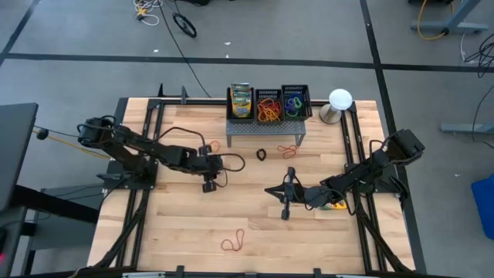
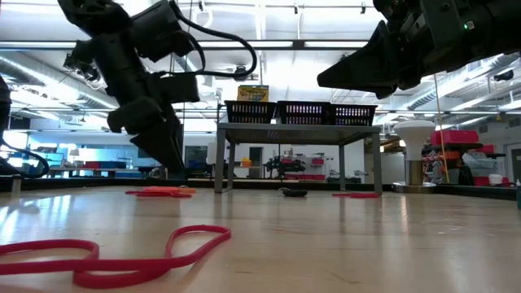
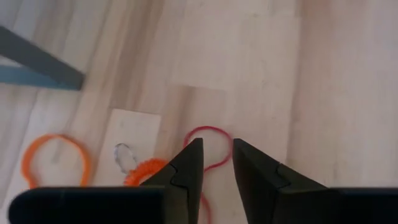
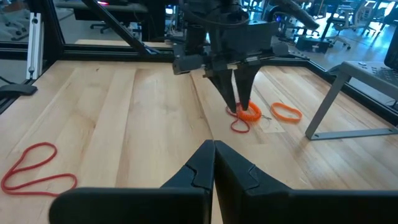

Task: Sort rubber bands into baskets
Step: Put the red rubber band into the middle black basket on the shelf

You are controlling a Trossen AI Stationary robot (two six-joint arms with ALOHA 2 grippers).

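My left gripper (image 3: 214, 158) points down, open by a narrow gap, with its fingertips low over one loop of a red rubber band (image 3: 208, 134) on the table. An orange coiled band (image 3: 146, 169) and an orange band (image 3: 53, 158) lie beside it. The right wrist view shows the left gripper (image 4: 239, 102) with its tips at the red band (image 4: 239, 126) and the coil (image 4: 250, 112). My right gripper (image 4: 213, 155) is shut on nothing and held above the table's middle (image 1: 270, 190). Three black baskets (image 1: 268, 104) stand on a grey stand; two hold bands. My left gripper comes from above, pointing down, with one finger (image 3: 186, 163) on each side of the red band's loop (image 3: 217, 130), which lies flat on the table. I cannot tell whether the fingertips touch the band or the wood.
Loose on the table are a red band (image 1: 233, 243) near the front edge, a black band (image 1: 261, 154) and a red one (image 1: 288, 149) by the grey stand's leg (image 4: 323, 115). A crayon box (image 1: 333, 205) lies under the right arm. A white round-topped object (image 1: 340, 100) stands far right.
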